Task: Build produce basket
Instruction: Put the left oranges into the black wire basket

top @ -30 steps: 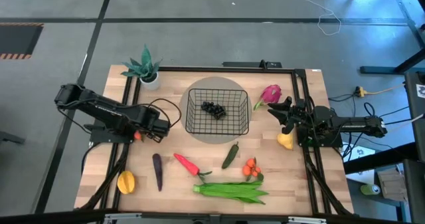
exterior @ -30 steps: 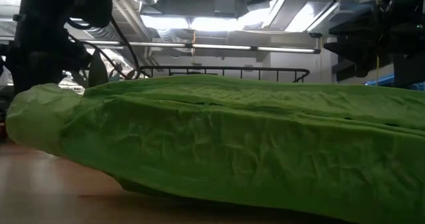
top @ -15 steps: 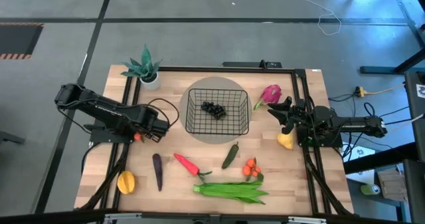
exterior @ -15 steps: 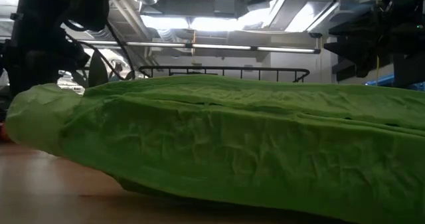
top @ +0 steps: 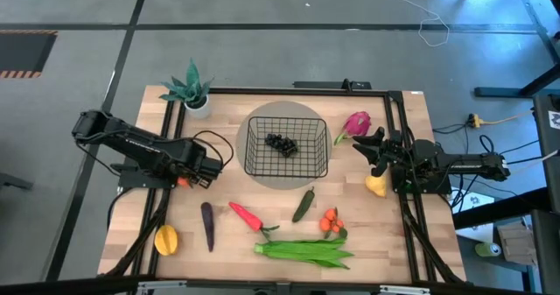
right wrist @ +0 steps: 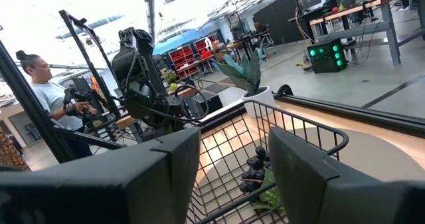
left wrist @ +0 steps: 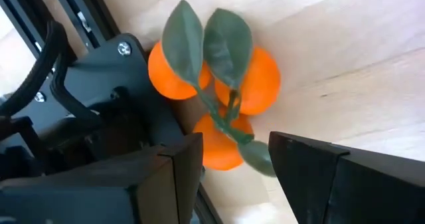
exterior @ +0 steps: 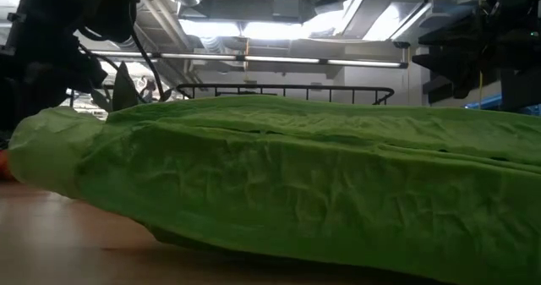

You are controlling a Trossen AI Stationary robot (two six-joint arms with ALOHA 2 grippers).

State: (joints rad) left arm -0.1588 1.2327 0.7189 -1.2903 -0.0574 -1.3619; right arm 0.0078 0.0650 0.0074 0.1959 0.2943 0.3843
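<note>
The black wire basket point(top: 254, 155) stands at the table's middle back with dark grapes point(top: 283, 143) in it. My left gripper point(top: 188, 176) is open at the table's left side, over an orange cluster with green leaves point(left wrist: 212, 84) that lies on the wood beside the black frame rail point(left wrist: 99, 84). My right gripper point(top: 376, 152) is open and empty at the right, between the pink dragon fruit point(top: 356, 123) and a yellow lemon point(top: 375, 186); its wrist view looks into the basket point(right wrist: 292, 127). The long green leafy bundle point(top: 306, 251) lies at the front and fills the low view point(exterior: 296, 183). My left gripper's open fingers point(left wrist: 166, 177) point down from above and stand on either side of the cluster's lowest orange fruit point(left wrist: 222, 147). I cannot tell whether they touch it. The cluster rests on the table.
Loose on the table are a yellow mango point(top: 165, 240), a purple eggplant point(top: 207, 227), a red pepper point(top: 245, 214), a green cucumber point(top: 303, 205) and a second orange tomato cluster point(top: 331, 222). A teal potted plant point(top: 191, 89) stands at the back left. A person point(right wrist: 40, 84) stands beyond the table.
My left gripper has shifted a little toward the table's left edge, staying over the orange cluster.
</note>
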